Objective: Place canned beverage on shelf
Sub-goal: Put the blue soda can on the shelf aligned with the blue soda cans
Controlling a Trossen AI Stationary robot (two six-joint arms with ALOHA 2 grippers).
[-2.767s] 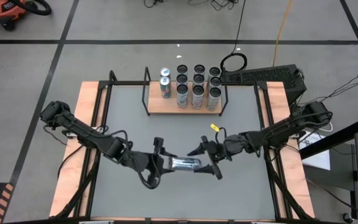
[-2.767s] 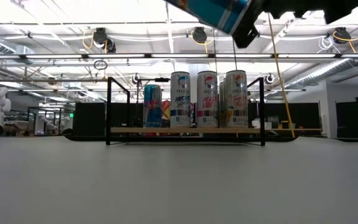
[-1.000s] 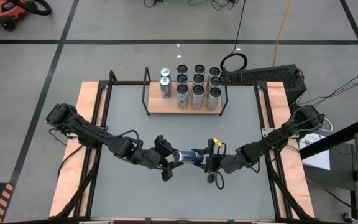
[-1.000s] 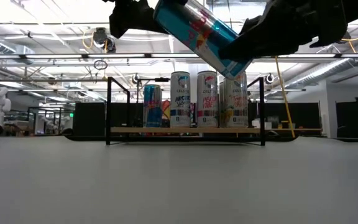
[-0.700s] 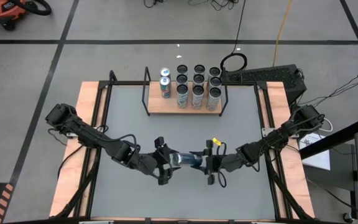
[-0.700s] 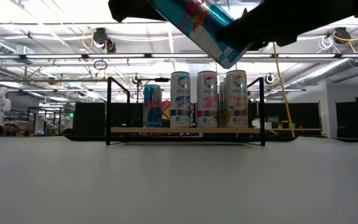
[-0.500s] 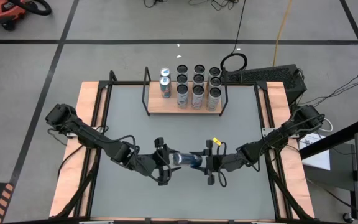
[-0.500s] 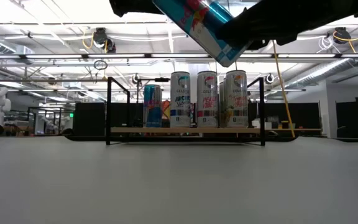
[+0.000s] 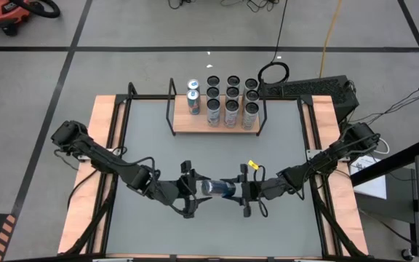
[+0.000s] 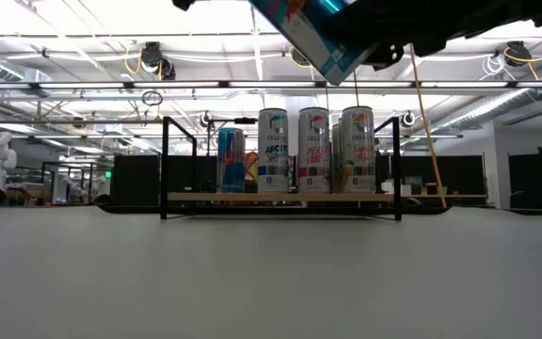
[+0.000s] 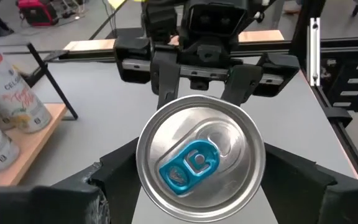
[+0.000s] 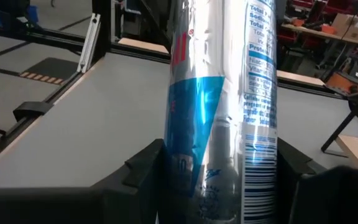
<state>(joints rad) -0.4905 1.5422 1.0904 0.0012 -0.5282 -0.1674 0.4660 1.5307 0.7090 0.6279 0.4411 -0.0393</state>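
The canned beverage (image 9: 216,188) lies on its side in the air above the near middle of the desk (image 9: 282,153), long axis running from one arm to the other. Only the right hand (image 9: 246,195) clamps it; the left hand stands open around the lid end. The shelf (image 9: 195,122) sits well beyond at the far edge, its left front bare. It is a slim silver-and-blue can (image 12: 222,118), blue tab on its lid (image 11: 199,160)
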